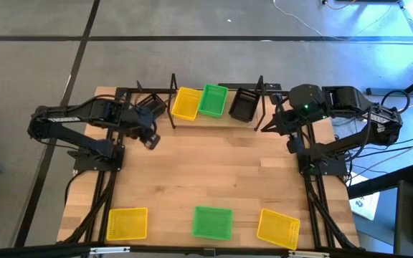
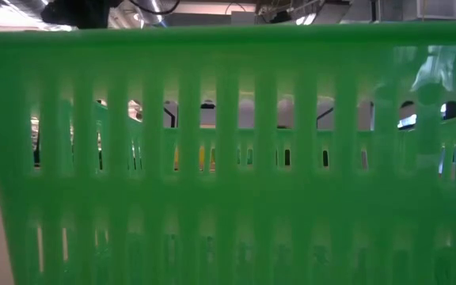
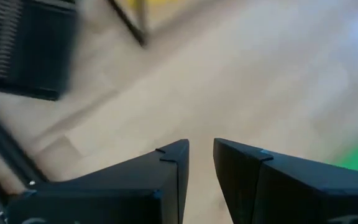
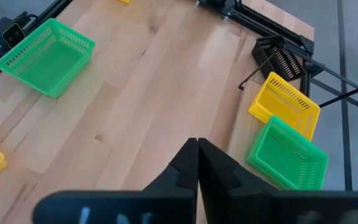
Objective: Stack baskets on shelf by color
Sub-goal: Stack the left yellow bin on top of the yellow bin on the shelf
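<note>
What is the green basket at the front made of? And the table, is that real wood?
The green basket looks like moulded plastic: one bright, even colour, thin walls cut with rows of slots, a slightly glossy look. The table looks like real wood, pale planks joined side by side with grain lines and a smooth finish, though a wood-look surface cannot be ruled out.

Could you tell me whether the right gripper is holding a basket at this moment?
No, the right gripper is shut with nothing between its fingers, above the bare tabletop.
</note>
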`<action>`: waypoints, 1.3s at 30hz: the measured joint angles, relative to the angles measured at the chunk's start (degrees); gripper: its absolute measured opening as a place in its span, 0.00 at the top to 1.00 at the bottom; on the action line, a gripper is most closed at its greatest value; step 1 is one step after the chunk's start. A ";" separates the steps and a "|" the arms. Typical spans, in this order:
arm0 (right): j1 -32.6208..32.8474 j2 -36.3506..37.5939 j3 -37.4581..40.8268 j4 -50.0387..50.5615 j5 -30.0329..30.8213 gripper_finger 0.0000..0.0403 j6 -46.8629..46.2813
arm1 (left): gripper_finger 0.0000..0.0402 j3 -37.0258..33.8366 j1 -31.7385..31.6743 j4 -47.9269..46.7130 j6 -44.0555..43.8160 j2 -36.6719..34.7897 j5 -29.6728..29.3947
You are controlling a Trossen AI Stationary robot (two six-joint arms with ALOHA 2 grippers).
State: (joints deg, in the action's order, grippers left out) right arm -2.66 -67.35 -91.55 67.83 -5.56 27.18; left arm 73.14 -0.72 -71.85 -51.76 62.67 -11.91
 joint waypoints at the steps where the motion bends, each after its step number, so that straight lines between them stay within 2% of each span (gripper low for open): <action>1: 0.00 0.00 0.00 0.02 0.00 0.98 0.00 | 0.83 -0.06 0.47 0.55 2.66 0.00 1.96; 8: 0.00 0.00 0.02 0.21 -0.12 0.98 0.00 | 0.83 -5.95 4.95 22.03 27.68 1.88 19.07; 11: -0.02 0.00 0.07 0.48 -3.51 0.98 0.00 | 0.83 -9.08 8.71 26.67 35.47 2.35 24.58; 14: 0.01 0.00 0.07 0.49 -6.88 0.98 -0.02 | 0.83 -11.72 12.51 26.42 34.64 3.38 29.31; 19: -0.02 -0.02 0.09 1.02 -8.07 0.98 -2.51 | 0.83 -16.47 21.38 26.55 25.32 3.43 32.43; 25: -0.02 -0.02 0.09 1.32 -8.09 0.98 -1.40 | 0.83 -19.34 31.34 26.24 15.97 3.43 28.96; 31: -0.02 -0.02 0.09 1.33 -8.07 0.98 -1.10 | 0.83 -22.27 39.69 28.04 2.21 4.16 19.38; 34: -0.02 -0.02 0.09 1.37 -8.07 0.98 -0.89 | 0.83 -23.08 43.09 28.59 0.82 5.25 15.96; 39: 0.00 -0.02 0.09 3.33 -8.70 0.98 3.78 | 0.83 -23.71 46.41 29.80 -0.43 7.95 15.66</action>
State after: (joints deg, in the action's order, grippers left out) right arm -2.66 -67.37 -91.46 71.16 -14.27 30.96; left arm 49.43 45.69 -42.05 -52.19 70.62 3.75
